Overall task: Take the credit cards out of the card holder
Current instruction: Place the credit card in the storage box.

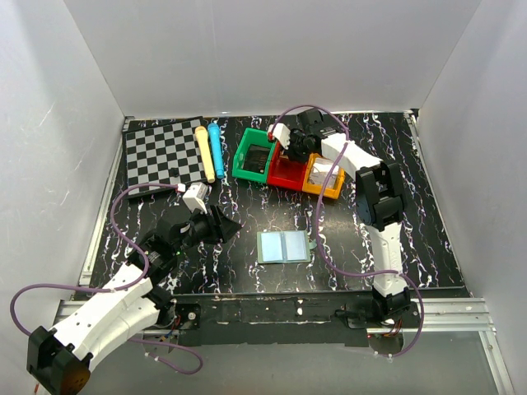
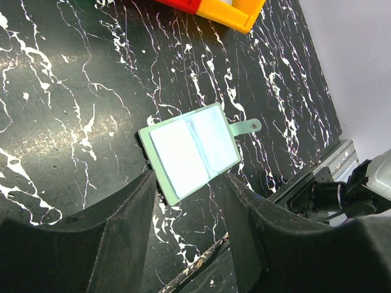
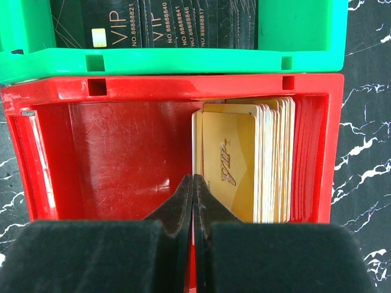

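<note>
card holder (image 1: 284, 246): lying open and flat on the black marble table (image 1: 247, 271), both pale panels face up, teal tab sticking out one side; can't tell if anything's in the sleeves
left gripper (image 1: 224, 225): jaws part open, nothing in them; sits left of the holder, not touching it; the wrist cam frames the holder between the fingers (image 2: 128, 226)
right gripper (image 3: 193, 183): jaws pressed together, nothing visible between them; over the red bin (image 3: 122, 152), tips just beside the stack's left edge
credit cards (image 3: 244, 165): gold VIP stack standing on edge at one end of the red bin
green bin (image 3: 183, 61): touching the red one; row of black VIP cards (image 3: 153, 24) in it
orange bin (image 1: 323, 177): on the red bin's other side
</note>
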Motion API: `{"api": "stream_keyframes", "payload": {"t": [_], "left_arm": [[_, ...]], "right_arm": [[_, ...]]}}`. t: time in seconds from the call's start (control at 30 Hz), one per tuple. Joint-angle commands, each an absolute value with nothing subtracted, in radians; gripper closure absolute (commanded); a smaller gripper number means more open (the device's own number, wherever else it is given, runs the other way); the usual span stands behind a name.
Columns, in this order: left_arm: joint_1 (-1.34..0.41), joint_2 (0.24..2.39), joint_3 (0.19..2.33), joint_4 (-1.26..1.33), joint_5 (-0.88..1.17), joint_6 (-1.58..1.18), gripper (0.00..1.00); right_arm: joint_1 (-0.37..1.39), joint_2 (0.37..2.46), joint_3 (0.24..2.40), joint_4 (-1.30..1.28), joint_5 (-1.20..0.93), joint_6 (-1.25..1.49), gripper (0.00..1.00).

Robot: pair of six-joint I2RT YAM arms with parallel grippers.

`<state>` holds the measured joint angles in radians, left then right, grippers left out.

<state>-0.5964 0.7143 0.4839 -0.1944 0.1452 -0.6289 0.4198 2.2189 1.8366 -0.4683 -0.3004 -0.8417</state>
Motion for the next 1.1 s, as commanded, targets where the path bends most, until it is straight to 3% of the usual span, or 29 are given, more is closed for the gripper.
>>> {"api": "stream_keyframes", "payload": {"t": [0.0, 0.17, 0.33, 1.07], "left_arm": [[-0.589, 0.712, 0.503, -0.195, 0.143, -0.621, 0.54], [-0.589, 0.712, 0.5, -0.193, 0.144, -0.623, 0.53], [-0.589, 0.713, 0.5, -0.195, 0.143, -0.624, 0.53], [-0.589, 0.706, 0.503, -0.216, 0.138, -0.624, 0.53]], "right_arm": [[0.42, 2.226, 1.867, -0.453, -0.293, -0.841, 0.99], [0.422, 2.226, 1.868, -0.443, -0.282, -0.825, 0.99], [0.422, 2.217, 1.871, -0.423, -0.259, -0.811, 0.89], [0.425, 2.163, 1.899, -0.321, -0.104, -0.71, 0.84]]}}
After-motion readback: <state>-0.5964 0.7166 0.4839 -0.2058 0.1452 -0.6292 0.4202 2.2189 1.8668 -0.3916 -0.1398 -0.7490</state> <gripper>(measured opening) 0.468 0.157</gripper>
